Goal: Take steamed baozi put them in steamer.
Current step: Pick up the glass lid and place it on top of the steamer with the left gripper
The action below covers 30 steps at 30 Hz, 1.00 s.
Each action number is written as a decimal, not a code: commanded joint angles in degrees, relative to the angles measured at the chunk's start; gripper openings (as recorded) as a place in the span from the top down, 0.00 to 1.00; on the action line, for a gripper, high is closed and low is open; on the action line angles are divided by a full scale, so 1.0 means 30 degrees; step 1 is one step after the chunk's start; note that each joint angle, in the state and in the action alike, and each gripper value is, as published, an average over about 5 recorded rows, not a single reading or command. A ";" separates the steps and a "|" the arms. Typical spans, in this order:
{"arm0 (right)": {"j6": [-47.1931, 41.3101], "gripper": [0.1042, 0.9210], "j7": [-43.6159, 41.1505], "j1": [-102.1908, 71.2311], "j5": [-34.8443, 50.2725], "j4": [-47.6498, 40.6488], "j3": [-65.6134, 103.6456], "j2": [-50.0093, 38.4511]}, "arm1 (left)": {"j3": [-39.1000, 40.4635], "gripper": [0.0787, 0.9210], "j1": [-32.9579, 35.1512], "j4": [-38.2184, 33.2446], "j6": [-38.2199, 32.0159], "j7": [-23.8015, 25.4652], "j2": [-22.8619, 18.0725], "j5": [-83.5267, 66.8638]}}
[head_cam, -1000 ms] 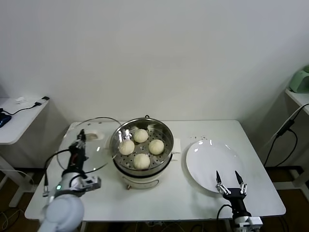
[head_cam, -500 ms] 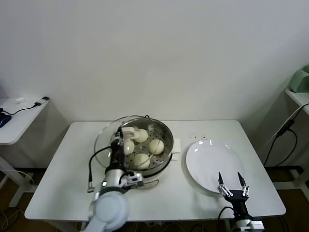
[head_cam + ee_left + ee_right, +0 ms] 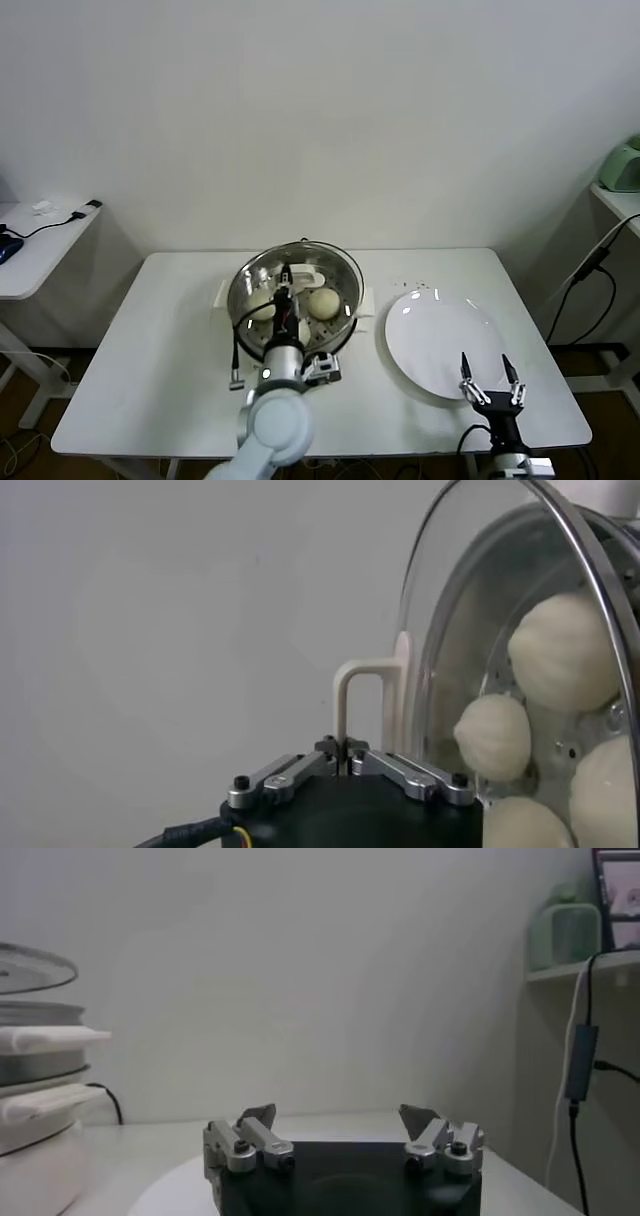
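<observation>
Pretty much done here: all the baozi (image 3: pixel 322 301) sit in the steamer (image 3: pixel 345 268) at frame center, left gripper (image 3: pixel 343 757) pinched on the glass lid's handle (image 3: pixel 352 695) over it, right gripper (image 3: pixel 491 383) fingers apart lower right by the bare plate (image 3: pixel 440 330).

The left arm (image 3: pixel 283 345) covered the near part of the steamer (image 3: pixel 335 262) and most of the baozi (image 3: pixel 322 301) in the head view, and the left gripper (image 3: pixel 285 298) was too small there to read its fingers. In the left wrist view the lid (image 3: pixel 430 630) beyond the fingers ran off the frame edge, and one baozi was cut off there. The right gripper's (image 3: pixel 340 1123) body was cropped in its wrist view, and the steamer beside it was cut off.
</observation>
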 commanded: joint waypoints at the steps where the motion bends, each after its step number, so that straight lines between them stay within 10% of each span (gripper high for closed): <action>1: 0.0497 0.12 0.0253 0.0209 -0.0015 -0.0200 0.0031 0.0050 | 0.0040 0.94 -0.0426 0.1741 0.0192 -0.0208 -0.0396 0.0719; 21: 0.0884 0.12 0.0325 0.0515 -0.0381 -0.0323 -0.0103 0.0143 | -0.0225 0.93 -0.0263 0.1683 -0.0084 -0.0433 -0.0226 0.0526; 30: 0.0349 0.12 0.0224 0.0468 -0.0267 -0.0072 -0.0182 0.0049 | 0.0201 0.70 0.0273 -0.1237 -0.0222 0.0208 0.0517 -0.0897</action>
